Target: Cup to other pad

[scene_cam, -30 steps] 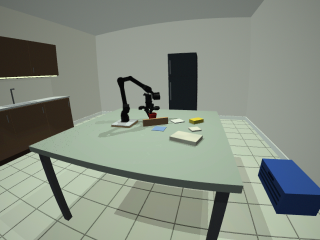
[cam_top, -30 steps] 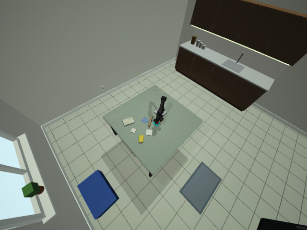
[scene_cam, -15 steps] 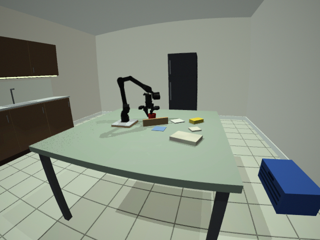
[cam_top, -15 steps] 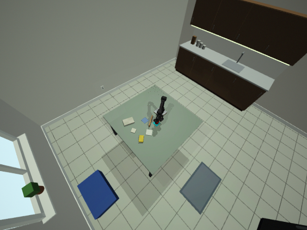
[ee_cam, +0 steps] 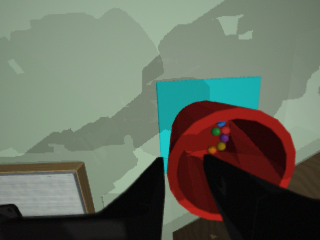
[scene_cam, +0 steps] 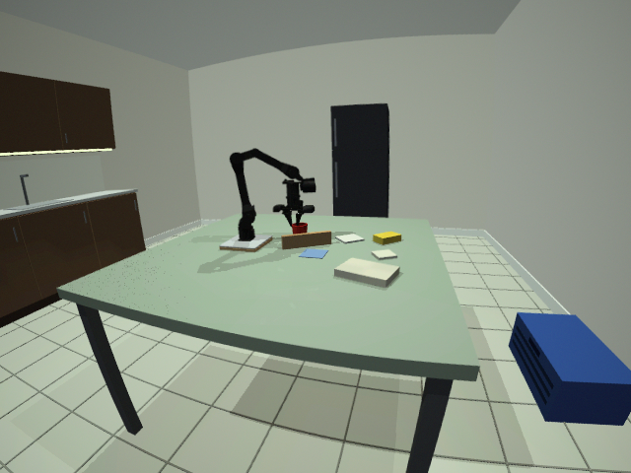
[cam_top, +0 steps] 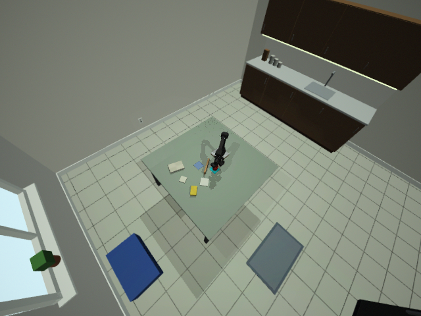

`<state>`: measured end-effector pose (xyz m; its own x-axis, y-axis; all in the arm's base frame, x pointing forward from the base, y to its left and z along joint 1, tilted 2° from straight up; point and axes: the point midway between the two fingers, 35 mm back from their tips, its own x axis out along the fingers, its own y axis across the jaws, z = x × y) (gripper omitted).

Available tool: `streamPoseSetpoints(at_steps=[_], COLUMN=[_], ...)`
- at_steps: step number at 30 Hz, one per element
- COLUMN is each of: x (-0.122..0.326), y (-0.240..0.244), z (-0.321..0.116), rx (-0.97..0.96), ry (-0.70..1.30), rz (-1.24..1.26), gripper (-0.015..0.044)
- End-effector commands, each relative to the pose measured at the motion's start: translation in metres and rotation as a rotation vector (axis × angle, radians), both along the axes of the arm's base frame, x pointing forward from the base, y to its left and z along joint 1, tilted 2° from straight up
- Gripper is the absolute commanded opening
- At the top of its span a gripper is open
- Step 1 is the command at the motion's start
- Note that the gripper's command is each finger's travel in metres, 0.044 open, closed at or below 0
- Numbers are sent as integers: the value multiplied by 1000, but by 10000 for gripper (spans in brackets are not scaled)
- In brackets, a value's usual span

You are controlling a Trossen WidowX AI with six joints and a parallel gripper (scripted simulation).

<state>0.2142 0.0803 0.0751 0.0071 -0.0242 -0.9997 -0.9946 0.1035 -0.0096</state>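
Gripper [ee_cam: 182, 172] fingers parted astride red cup [ee_cam: 235, 155] wall (marbles [ee_cam: 221, 136] inside), over cyan pad [ee_cam: 200, 100] edge.

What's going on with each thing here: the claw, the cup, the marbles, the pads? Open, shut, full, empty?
Claw: open a little, fingers straddling the cup's wall, gripping nothing.
Red cup: upright, apparently resting on the cyan pad.
Marbles: all inside the cup, none spilled in view.
Cyan pad: partly covered by the cup.
Blue pad: nothing on it.
Fridge: door shut.
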Motion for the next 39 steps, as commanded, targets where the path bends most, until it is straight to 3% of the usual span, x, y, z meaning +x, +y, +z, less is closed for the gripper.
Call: streamPoseSetpoints(at_steps=[1,24,36,39], x=[1,-2,-2,-1], y=[1,0,0,0], z=[7,34,35,43], rx=[3,4,0,1], ry=[-7,-7,-1,-2], rz=[-5,-8,-2,-3], gripper=[128,128,440,440])
